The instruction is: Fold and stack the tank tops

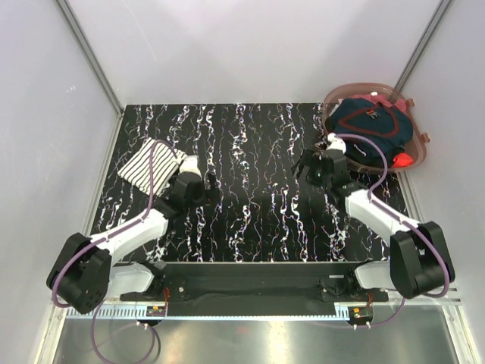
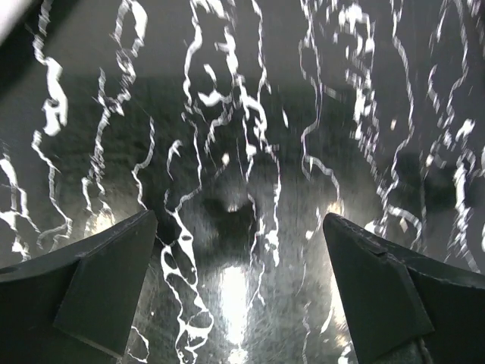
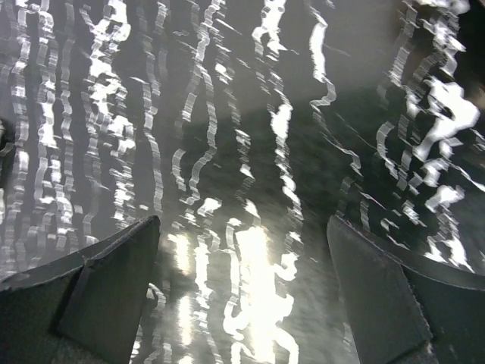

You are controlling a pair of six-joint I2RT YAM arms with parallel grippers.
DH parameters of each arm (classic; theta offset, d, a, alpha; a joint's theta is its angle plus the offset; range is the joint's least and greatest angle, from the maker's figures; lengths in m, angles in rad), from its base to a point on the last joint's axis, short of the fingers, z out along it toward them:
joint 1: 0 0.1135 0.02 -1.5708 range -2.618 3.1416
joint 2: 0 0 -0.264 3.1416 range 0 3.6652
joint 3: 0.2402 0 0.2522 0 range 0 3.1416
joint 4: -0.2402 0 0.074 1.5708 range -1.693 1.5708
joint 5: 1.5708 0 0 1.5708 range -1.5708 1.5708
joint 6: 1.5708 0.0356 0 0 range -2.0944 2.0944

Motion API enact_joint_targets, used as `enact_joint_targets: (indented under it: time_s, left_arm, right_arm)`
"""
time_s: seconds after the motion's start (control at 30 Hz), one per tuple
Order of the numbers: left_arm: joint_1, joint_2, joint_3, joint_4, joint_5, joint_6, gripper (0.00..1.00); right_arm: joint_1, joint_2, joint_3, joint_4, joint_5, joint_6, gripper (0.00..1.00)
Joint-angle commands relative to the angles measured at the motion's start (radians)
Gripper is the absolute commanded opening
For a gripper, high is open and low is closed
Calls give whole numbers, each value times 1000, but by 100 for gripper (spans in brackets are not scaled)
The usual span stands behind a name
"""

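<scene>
A white tank top [image 1: 145, 164] with thin navy stripes lies folded on the black marbled table [image 1: 258, 197] at its left edge. The dark navy tank top [image 1: 370, 126] sits bunched inside a pink basket at the back right, a bit of red trim showing at its near side. My left gripper [image 1: 206, 186] [image 2: 239, 220] is open just right of the striped top, with only table surface between its fingers. My right gripper [image 1: 305, 164] [image 3: 242, 220] is open too, left of the basket and empty, over bare table.
The pink translucent basket [image 1: 334, 97] overhangs the table's back right corner. Grey walls close in the left, back and right sides. Both arm bases sit on a rail along the near edge [image 1: 250, 269].
</scene>
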Motion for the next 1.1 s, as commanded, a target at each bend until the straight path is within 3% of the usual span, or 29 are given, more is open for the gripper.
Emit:
enact_joint_targets:
  time_s: [0.0, 0.13, 0.27, 1.07]
  left_arm:
    - [-19, -16, -17, 176, -1, 40, 99]
    - [-65, 5, -46, 255, 33, 54, 99]
    - [-79, 2, -29, 236, 21, 57, 99]
    - [-147, -11, -14, 275, -65, 86, 99]
  right_arm:
    - [-4, -47, -108, 132, 101, -36, 100]
    - [-1, -75, -135, 189, 127, -73, 100]
    - [-2, -57, -133, 249, 136, -79, 100]
    - [-2, -127, -139, 211, 181, -99, 100]
